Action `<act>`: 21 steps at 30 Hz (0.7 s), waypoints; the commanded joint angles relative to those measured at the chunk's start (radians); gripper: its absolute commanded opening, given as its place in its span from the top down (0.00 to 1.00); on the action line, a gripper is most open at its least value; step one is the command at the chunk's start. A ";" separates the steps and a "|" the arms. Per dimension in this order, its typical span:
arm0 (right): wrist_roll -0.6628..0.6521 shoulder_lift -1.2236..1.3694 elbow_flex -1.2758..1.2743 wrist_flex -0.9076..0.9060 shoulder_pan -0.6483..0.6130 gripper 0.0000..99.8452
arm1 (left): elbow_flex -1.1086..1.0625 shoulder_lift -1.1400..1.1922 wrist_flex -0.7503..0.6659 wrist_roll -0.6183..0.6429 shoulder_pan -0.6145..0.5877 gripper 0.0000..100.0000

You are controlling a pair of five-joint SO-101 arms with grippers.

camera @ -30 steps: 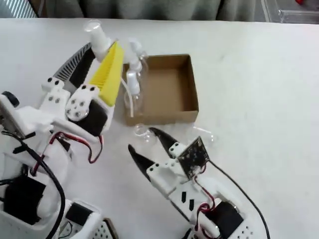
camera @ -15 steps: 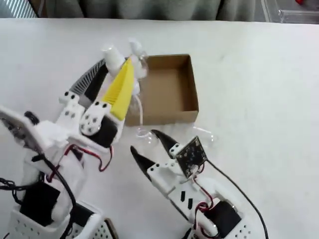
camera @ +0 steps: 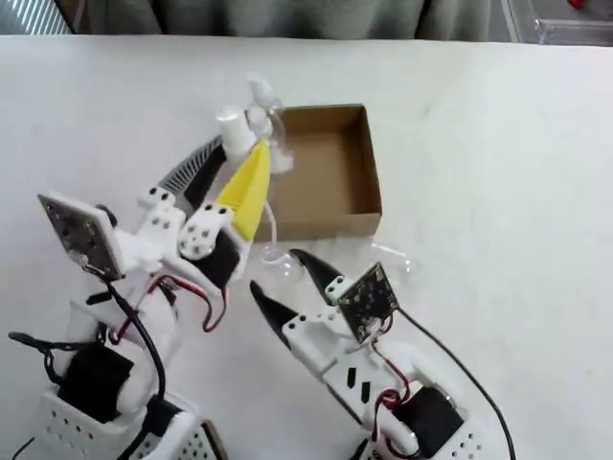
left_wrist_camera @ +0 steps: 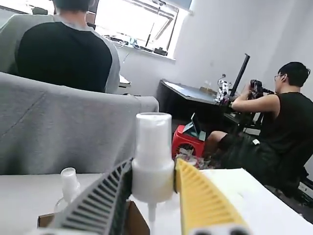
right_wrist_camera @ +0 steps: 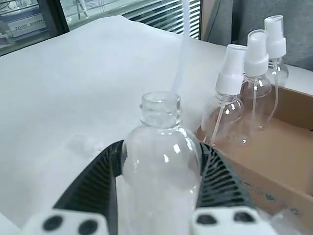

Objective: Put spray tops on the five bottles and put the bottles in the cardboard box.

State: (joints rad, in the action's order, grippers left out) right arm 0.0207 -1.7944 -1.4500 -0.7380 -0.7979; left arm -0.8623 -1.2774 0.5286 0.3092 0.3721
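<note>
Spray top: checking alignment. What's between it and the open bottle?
Its own tube hangs from the spray top down toward the bottle mouth; the right wrist view shows it.

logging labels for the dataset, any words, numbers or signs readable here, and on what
White sign in the room behind the table: print too blurred to read.
Cardboard box wall: faint blue marks, too small to read.
Bottle and spray top: no text.

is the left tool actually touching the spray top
Touching. The left wrist view shows the spray top clamped between the grey and yellow fingers of the left tool, no gap on either side.
</note>
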 commanded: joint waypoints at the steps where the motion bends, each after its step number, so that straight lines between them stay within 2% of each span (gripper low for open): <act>1: -0.003 -0.008 0.006 0.024 0.013 0.98 | 0.008 -0.013 -0.032 0.009 0.004 0.98; 11: -0.003 -0.008 0.006 0.028 0.064 0.98 | 0.008 -0.015 0.178 0.009 0.010 0.98; 17: -0.003 -0.008 0.006 0.028 0.064 0.98 | -0.008 -0.015 0.222 0.009 0.012 0.98; 21: -0.003 -0.008 0.006 0.028 0.064 0.98 | -0.061 -0.015 0.221 0.003 0.070 0.98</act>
State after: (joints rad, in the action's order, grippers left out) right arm 0.0207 -1.7944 -1.4500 -0.7380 -0.7488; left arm -0.9129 -1.2789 0.7465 0.3122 0.3966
